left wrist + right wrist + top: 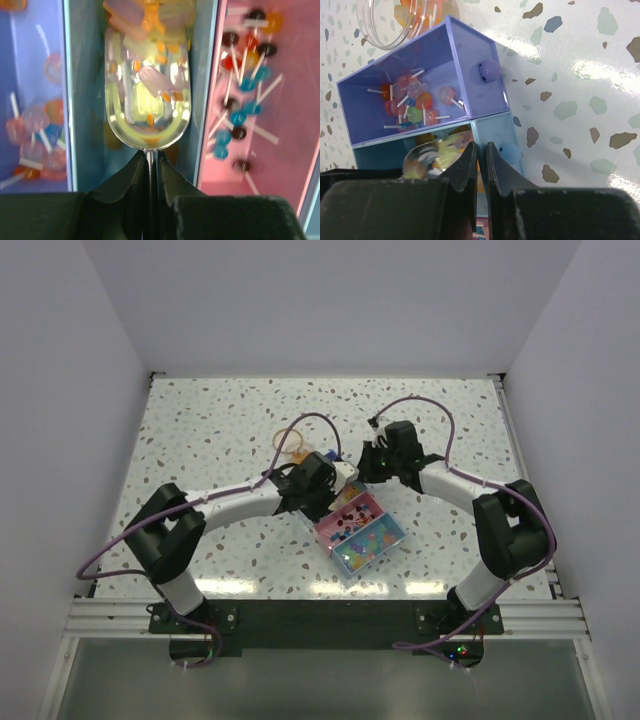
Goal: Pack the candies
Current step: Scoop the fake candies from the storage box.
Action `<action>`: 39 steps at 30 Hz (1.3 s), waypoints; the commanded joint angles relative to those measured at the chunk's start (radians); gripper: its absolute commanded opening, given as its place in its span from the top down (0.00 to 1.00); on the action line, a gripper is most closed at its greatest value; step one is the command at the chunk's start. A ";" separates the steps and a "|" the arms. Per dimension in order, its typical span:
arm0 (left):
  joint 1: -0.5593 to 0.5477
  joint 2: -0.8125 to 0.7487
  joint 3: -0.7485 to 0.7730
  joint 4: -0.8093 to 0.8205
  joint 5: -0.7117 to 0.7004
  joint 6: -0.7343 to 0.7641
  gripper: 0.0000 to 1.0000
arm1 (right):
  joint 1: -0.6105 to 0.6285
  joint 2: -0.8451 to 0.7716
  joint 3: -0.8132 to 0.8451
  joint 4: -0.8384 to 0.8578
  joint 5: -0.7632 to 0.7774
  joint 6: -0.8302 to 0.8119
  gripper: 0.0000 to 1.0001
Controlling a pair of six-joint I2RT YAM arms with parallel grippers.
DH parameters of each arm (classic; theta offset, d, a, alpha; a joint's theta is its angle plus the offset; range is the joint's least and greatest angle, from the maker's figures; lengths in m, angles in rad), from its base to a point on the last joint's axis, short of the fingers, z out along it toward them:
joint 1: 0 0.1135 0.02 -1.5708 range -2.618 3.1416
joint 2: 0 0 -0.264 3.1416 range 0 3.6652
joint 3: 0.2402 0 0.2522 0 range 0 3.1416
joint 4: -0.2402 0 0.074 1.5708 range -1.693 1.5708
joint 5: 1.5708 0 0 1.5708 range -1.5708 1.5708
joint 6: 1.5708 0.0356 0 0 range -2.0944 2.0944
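The compartment box (383,540) lies between my arms. My left gripper (149,153) is shut on the thin handle of a metal spoon (148,90). The spoon's bowl holds orange and pale candies (150,82) inside the light blue compartment (86,100). More candies, tiny sweets on white sticks, lie in the purple compartment (35,130) and the pink compartment (240,85). My right gripper (481,146) is shut on the light blue compartment's end wall (495,135). The spoon (432,156) also shows in the right wrist view, just left of that gripper.
A clear round jar (402,20) with orange sweets stands upright behind the purple compartment (410,100); it also shows in the top view (294,447). Both arms (240,502) meet over the box. Speckled tabletop (580,100) lies to the right.
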 commanded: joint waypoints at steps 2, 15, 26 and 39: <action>-0.028 0.137 0.116 0.079 0.188 -0.050 1.00 | 0.050 0.098 -0.051 -0.168 -0.049 0.047 1.00; -0.017 -0.103 -0.054 0.305 0.203 -0.034 1.00 | 0.022 0.093 -0.063 -0.166 -0.036 0.034 1.00; -0.013 0.017 0.014 0.227 0.237 -0.031 1.00 | 0.011 0.093 -0.045 -0.188 -0.025 0.007 1.00; -0.005 -0.063 -0.044 0.376 0.198 -0.023 1.00 | -0.029 0.076 -0.048 -0.186 0.013 0.024 1.00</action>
